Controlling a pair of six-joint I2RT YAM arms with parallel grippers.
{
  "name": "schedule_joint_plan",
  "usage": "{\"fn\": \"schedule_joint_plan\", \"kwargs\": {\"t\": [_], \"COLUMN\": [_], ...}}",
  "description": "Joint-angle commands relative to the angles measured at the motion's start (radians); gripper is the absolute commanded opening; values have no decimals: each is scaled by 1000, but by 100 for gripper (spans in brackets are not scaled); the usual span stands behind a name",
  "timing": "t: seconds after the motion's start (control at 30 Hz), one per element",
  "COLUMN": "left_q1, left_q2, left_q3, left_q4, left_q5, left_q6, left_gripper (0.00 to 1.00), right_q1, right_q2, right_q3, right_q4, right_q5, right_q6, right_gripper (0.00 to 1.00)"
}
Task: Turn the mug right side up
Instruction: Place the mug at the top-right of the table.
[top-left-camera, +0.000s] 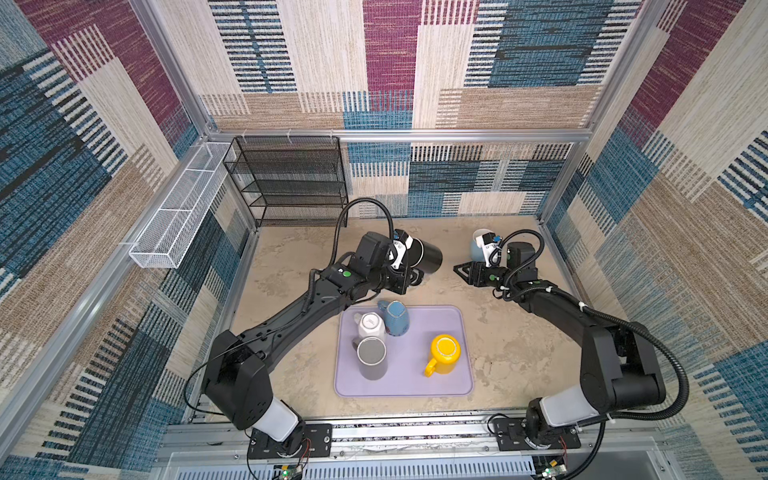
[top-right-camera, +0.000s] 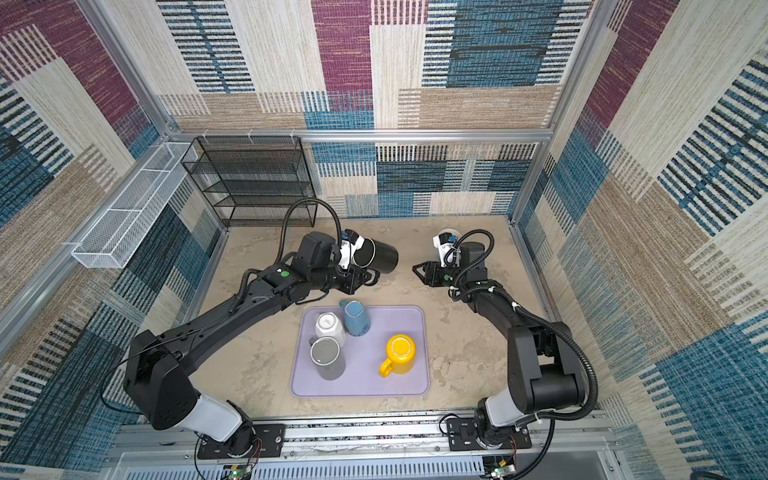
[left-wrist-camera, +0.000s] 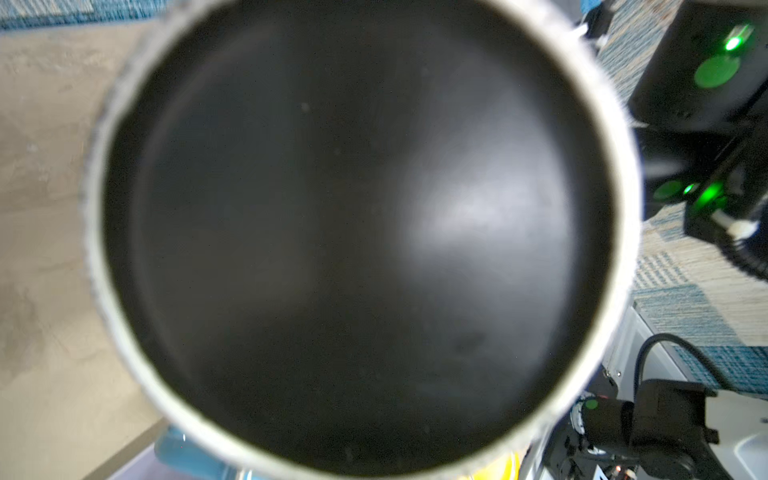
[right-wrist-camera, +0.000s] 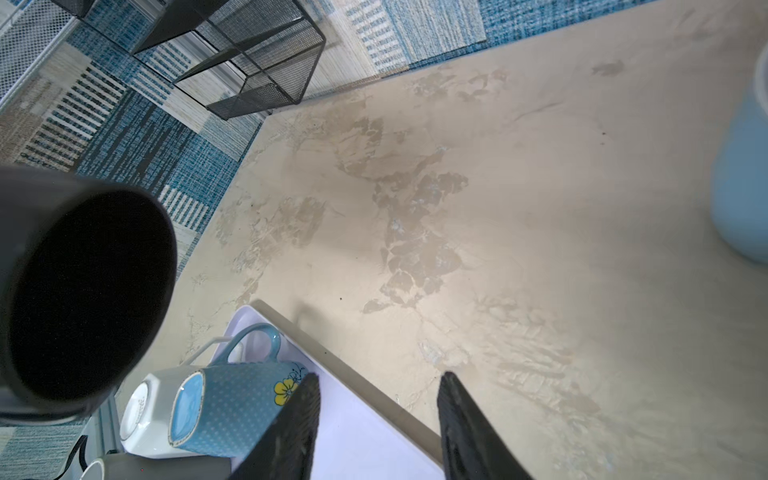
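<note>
**Black mug (top-left-camera: 428, 258) on its side in the left fingers (top-left-camera: 411, 277), above the desk (top-left-camera: 519, 353)**

I read the scene from the biggest piece down. The beige, stained desk fills the floor of the cell. At its back left corner stands a black mesh shelf (top-left-camera: 291, 183), and a white wire basket (top-left-camera: 174, 224) hangs on the left wall beside it. A lilac tray (top-left-camera: 415, 374) lies near the front, between the two arms.

The left arm reaches over the back left corner of the tray. Its fingers are closed on the black mug, which hangs clear of the desk, lying sideways with its mouth toward the right arm. My left wrist camera looks straight at its base (left-wrist-camera: 357, 232). I cannot see just where the fingers bite.

The right fingers (right-wrist-camera: 469, 432) stand apart with nothing between them. They point toward the black mug, over bare desk beyond the tray's back edge.

On the tray, bottoms up, are four mugs:
- a grey mug (top-left-camera: 372, 357)
- a yellow mug (top-left-camera: 444, 354)
- a dotted mug (top-left-camera: 395, 318)
- a white mug (top-left-camera: 371, 326)

The white mug touches the grey and dotted ones. A pale mug (top-left-camera: 477, 245) stands upright at the back, just behind the right wrist.
</note>
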Motion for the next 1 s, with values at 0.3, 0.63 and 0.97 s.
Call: {"fn": "schedule_joint_plan", "kwargs": {"t": [0.3,0.63,0.97], "left_q1": [140,194,200], "left_q2": [47,-7,-82], "left_q3": [170,219,153], "left_q4": [217,318,442], "left_q5": [222,368,485], "left_q6": [13,-1,-43], "left_gripper": [0,0,0], "right_q1": [20,58,121], "right_q2": [-11,-33,-95], "right_q3": [82,164,233], "right_q4": [187,370,537], "right_q5": [-122,-231,-327], "right_q6": [93,226,321], "right_gripper": [48,48,50]}}
